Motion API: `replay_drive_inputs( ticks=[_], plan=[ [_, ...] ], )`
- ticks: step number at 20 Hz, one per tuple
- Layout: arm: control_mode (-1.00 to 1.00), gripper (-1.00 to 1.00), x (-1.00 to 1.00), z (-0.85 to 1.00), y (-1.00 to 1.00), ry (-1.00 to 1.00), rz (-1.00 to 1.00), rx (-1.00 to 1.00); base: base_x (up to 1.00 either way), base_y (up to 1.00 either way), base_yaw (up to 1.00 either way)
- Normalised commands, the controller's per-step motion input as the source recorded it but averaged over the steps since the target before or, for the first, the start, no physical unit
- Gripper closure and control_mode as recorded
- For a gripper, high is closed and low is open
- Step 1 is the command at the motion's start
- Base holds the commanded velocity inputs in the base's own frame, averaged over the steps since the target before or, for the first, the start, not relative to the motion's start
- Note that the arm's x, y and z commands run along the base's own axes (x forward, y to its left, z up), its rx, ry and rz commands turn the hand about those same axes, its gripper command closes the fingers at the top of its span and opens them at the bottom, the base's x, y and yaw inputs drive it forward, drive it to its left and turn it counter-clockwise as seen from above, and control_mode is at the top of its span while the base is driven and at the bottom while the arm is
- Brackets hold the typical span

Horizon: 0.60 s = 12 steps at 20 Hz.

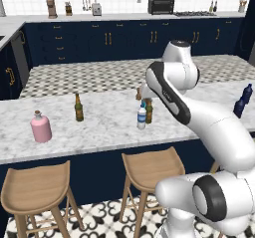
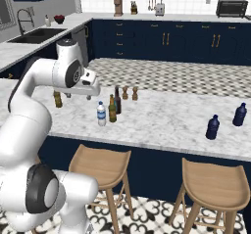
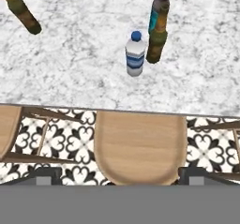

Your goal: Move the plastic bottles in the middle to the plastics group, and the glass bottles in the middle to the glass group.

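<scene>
Right now the tool hangs back from the desk edge, above a stool. Its tips stand wide apart w/ nothing between them, so no bottle is held.

Water bottle stands upright, centre-top of hand view, just left of the middle brown bottle. Darker brown bottle is tucked right behind that one. These three are bunched tight prob. because they're the unsorted lot.

The other brown bottle sits well apart, upper left of hand view, so I read it as the glass-group marker. Navy bottle is far right in right base view and looks like the plastics marker.

The tool is lined up roughly w/ the water bottle, so that's the likely first pick. Clearance is tight on the side where the brown bottle stands.

Count:
- Water bottle x1
- Brown x3
- Dark blue x2, incl. a second blue bottle near the right edge
- Pink bottle x1, left of left base view
- Stools x3
</scene>
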Motion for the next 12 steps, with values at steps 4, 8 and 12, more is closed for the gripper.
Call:
replay_drive_inputs(
  ticks=[4, 8, 12],
  plan=[
    [-1.0, -1.0, 0.42, -0.16, -0.18, 0.0, 0.01, 0.0, 0.0, 0.0, 0.0],
    [-1.0, -1.0, 0.45, -0.37, -0.04, 0.0, 0.02, 0.0, 0.0, 0.0, 0.0],
    [-1.0, -1.0, 0.49, -0.5, 0.0, 0.0, 0.02, 0.0, 0.0, 0.0, 0.0]
  ],
)
